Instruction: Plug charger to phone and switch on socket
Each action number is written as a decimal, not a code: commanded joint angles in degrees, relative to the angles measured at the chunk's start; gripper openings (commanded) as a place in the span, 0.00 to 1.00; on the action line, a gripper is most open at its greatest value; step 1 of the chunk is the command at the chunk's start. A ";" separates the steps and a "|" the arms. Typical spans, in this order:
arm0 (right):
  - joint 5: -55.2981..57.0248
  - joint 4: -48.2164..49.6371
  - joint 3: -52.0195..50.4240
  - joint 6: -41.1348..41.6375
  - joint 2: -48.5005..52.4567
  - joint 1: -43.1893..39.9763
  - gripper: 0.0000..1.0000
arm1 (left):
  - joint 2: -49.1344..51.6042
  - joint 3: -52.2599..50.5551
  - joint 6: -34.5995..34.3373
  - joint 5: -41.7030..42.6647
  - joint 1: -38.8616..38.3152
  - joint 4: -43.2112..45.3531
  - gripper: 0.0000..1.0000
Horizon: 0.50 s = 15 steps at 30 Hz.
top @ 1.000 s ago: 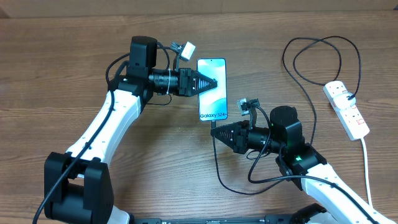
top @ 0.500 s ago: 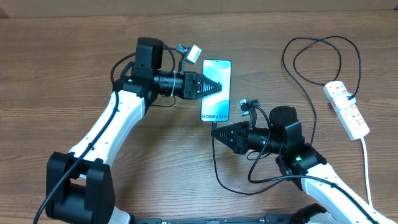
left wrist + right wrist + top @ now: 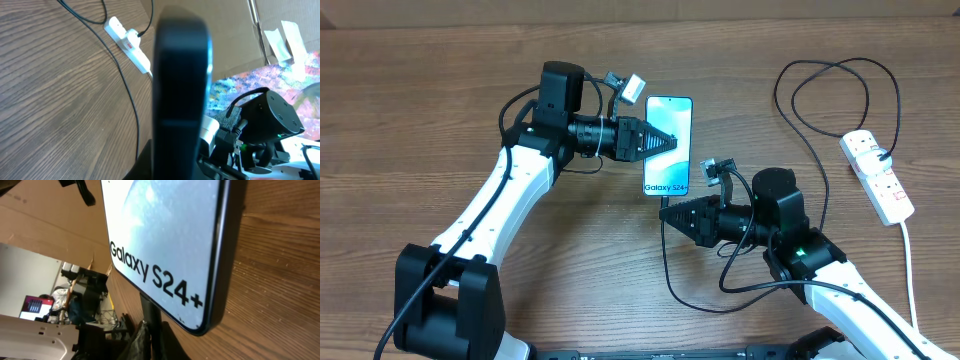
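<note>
1. Left hand (image 3: 670, 140): it is closed on the phone (image 3: 667, 172), gripping the long left edge about halfway up. In the left wrist view the phone's dark edge fills the space directly ahead of the camera. The screen faces up. The phone is held well clear of the desk.

2. Right hand (image 3: 666, 212): it is closed on the plug end of the charger (image 3: 666, 262), with the tip just below the phone's bottom edge. In the right wrist view the plug reaches that edge. You cannot tell whether it is seated in the port.

3. Cable: from the right hand it runs down across the desk, curves under the right arm and loops widely up to the socket (image 3: 877, 172), which lies well apart at the right edge.

Likely faults from here:
- Missed port. A plug that meets the edge off-centre or tilted would probably push the phone instead of entering.
- Phone rotation. The grip is on one edge only, so a push from below could turn or slide the phone.
- Cable drag. The slack under the right arm could snag when that arm travels to the socket, pulling the plug out.
- Wrong switch. The socket carries several small red switches set close together.

Readable writing: "Galaxy S24+" on the screen.
</note>
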 commanded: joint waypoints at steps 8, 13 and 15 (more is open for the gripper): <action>4.33 -2.43 5.11 -0.63 -0.50 -1.29 0.26 | -0.13 -1.07 -3.08 -3.43 0.39 2.08 0.05; 1.64 -4.33 5.11 -0.63 -0.57 -1.29 0.33 | -0.13 -1.07 -10.29 -16.20 1.29 0.55 0.04; 1.60 -4.35 5.11 -0.66 -0.61 -1.29 0.39 | -0.13 -1.07 -12.55 -17.84 1.31 -0.81 0.04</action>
